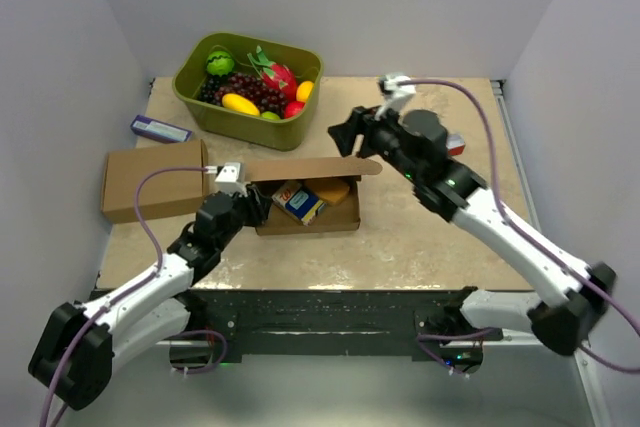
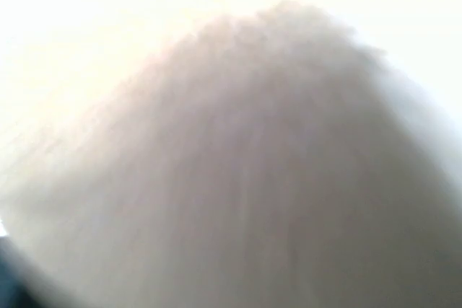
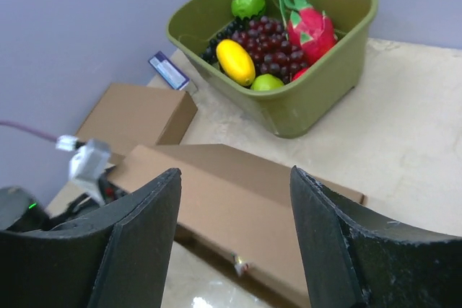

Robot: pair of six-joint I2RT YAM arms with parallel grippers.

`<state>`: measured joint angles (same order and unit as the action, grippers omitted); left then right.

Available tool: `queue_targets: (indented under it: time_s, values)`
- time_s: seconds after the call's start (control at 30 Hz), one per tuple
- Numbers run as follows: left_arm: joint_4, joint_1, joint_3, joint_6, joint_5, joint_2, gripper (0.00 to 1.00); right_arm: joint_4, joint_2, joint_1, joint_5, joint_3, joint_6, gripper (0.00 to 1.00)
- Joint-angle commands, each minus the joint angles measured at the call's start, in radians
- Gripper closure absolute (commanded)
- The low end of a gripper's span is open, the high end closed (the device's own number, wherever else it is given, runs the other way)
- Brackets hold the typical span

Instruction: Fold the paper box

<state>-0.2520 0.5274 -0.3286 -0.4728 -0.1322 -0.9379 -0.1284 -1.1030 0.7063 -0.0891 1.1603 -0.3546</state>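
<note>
Paper box (image 1: 300,228): lay at the centre of the top view on the table (image 1: 420,237), tray open upward, with its lid (image 1: 310,168) partly raised along the tray's upper edge.
Left claw (image 1: 252,205): sat at the tray's left end, its fingers hidden against the cardboard. Whether it was open or closed could not be told. Its own camera showed only a pale blur.
Right claw (image 1: 346,137): hung just above the right part of the lid in the top view. In the wrist view its fingers (image 3: 144,221) stood well apart with nothing gripped, and the lid (image 3: 238,200) showed through the gap.
Paper box contents: a blue and yellow packet (image 1: 298,202) at the middle and a brown item (image 1: 332,190) just right of it.
Tub (image 1: 250,127): green, in the upper centre of the top view, apart from the lid.
Tub contents: dark grapes (image 1: 245,90), a dragon fruit (image 1: 278,75), a yellow fruit (image 1: 240,104) and a green fruit (image 1: 219,62).
Second box (image 1: 150,182): closed brown cardboard, at the left of the frame, just beyond the left claw.
Purple carton (image 1: 160,129): small, at the upper left, between the tub and the second box.
</note>
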Motion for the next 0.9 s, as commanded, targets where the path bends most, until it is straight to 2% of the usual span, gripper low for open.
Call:
queue_targets:
  time_s: [0.0,0.1,0.2,0.3,0.37,0.5,0.63,0.77,0.87]
  values:
    - [0.074,0.005,0.003,-0.012,-0.006,0.109,0.48,0.082,-0.243,0.004,0.051,0.078,0.009,0.37]
    - [0.184,0.005,-0.016,-0.036,0.002,0.180,0.40,0.116,-0.352,0.001,0.054,0.091,0.008,0.38]
    - [0.345,0.006,-0.056,-0.064,0.048,0.244,0.36,0.125,-0.371,0.002,0.078,0.053,-0.017,0.39]
    - [0.495,0.006,-0.116,-0.076,0.095,0.319,0.35,0.170,-0.347,0.004,0.069,-0.007,-0.032,0.39]
    - [0.563,0.003,-0.174,-0.096,0.126,0.375,0.38,0.174,-0.334,0.005,0.054,-0.043,-0.038,0.39]
    - [0.573,0.003,-0.340,-0.115,0.265,0.364,0.38,0.196,-0.313,0.005,0.054,-0.097,-0.058,0.39]
    - [0.534,0.005,-0.518,-0.107,0.353,0.260,0.37,0.210,-0.307,0.010,0.052,-0.131,-0.072,0.39]
    - [0.424,0.005,-0.549,-0.073,0.355,0.153,0.35,0.214,-0.284,0.012,0.043,-0.172,-0.076,0.39]
    - [0.283,0.005,-0.477,-0.085,0.342,0.053,0.35,0.208,-0.264,0.012,0.034,-0.195,-0.078,0.40]
